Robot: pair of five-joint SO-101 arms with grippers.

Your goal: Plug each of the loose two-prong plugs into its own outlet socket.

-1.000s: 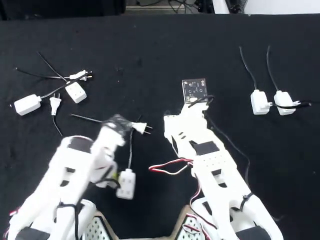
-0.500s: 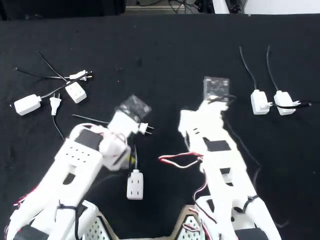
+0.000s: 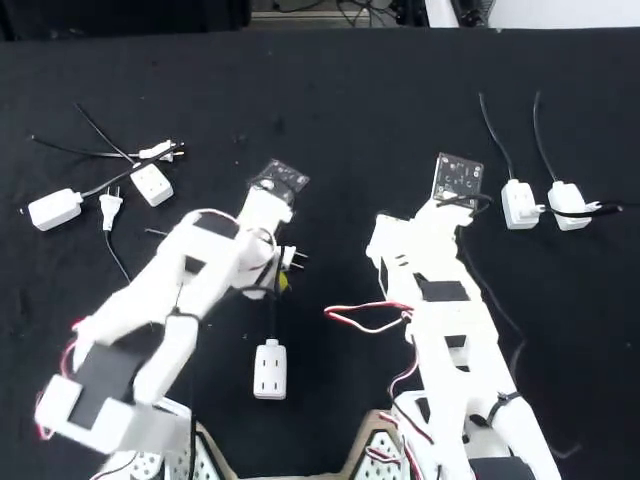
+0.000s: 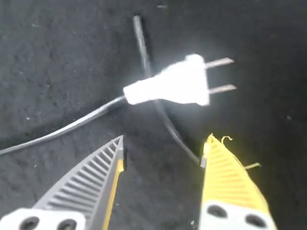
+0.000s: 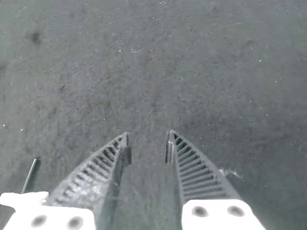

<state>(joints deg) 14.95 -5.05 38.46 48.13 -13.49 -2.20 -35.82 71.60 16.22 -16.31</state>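
- Nearest the arm bases, a white outlet socket (image 3: 270,371) lies flat on the black table (image 3: 350,90). Its slots face up with no plug in them. A thin black cord (image 3: 274,318) runs from its far end toward the left arm.
- Just beyond it, the left gripper (image 4: 164,141) hangs low over the table. Its fingers are well apart, one grey (image 4: 98,175) and one yellow (image 4: 225,175), and they clamp on nothing.
- A white two-prong plug (image 4: 175,86) lies on the table just past those fingertips, touching neither. Its prongs point away from its own cord, and a second black cord crosses it.
- To the right, well apart from the plug, the right gripper (image 5: 147,135) points at the table. Its fingers are nearly together, with a narrow gap through which the black table surface shows.
- Farther back on the left, a rounded white socket (image 3: 55,209) and a squarish white socket (image 3: 152,184) lie apart from each other.
- The squarish one has its slots up and unfilled.
- A loose white plug (image 3: 110,207) lies between them, prongs toward the far side.
- A smaller white plug (image 3: 158,151) lies just beyond the squarish socket, among crossing black cords.
- Farthest on the right, two white sockets sit side by side, the inner socket (image 3: 519,203) and the outer socket (image 3: 566,205).
- Each has a black cord running toward the far edge.
- A white plug end (image 3: 596,207) rests against the outer one; I cannot tell whether its prongs are seated.
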